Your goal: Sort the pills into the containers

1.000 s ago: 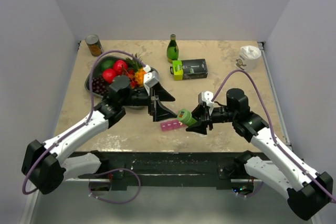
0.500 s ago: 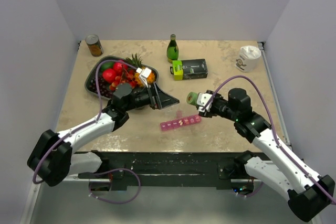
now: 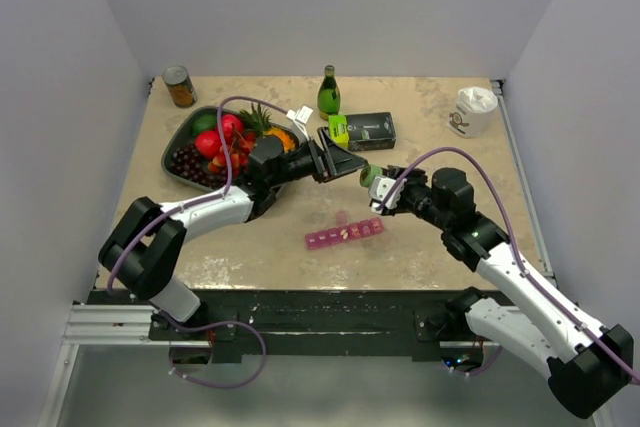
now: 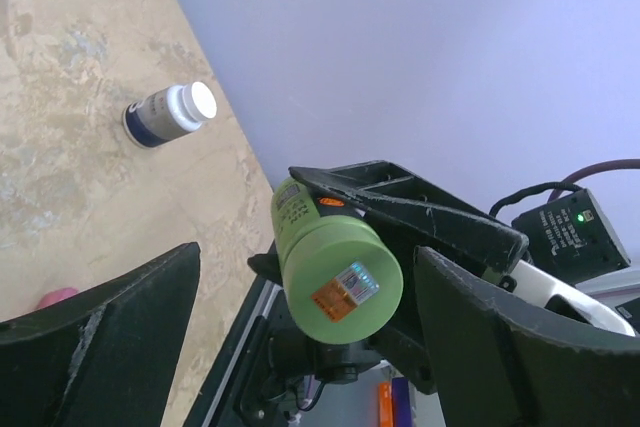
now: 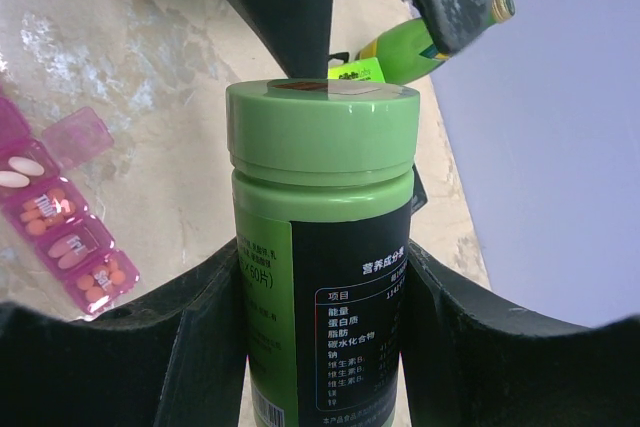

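Mid-table, beyond the organiser (image 3: 344, 234): right gripper (image 3: 380, 190) clamps green bottle (image 3: 369, 176); left gripper (image 3: 345, 160) spread wide, fingers flanking its cap.

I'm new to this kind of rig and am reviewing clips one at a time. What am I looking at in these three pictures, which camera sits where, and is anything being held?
Two robot arms are bolted at the near edge of a table. The wide picture looks down from above and behind them. The other two come from a camera on each wrist, so the dark shapes at their edges are that arm's own fingers.

The right gripper is shut on a small green bottle, held off the table with its cap facing the left arm. The left gripper is open, its fingers spread on either side of that cap.

On the table are a pink pill organiser with pills inside, a fruit bowl, a can, a green glass bottle, a black-and-green box, a white cup and a dark white-capped bottle.
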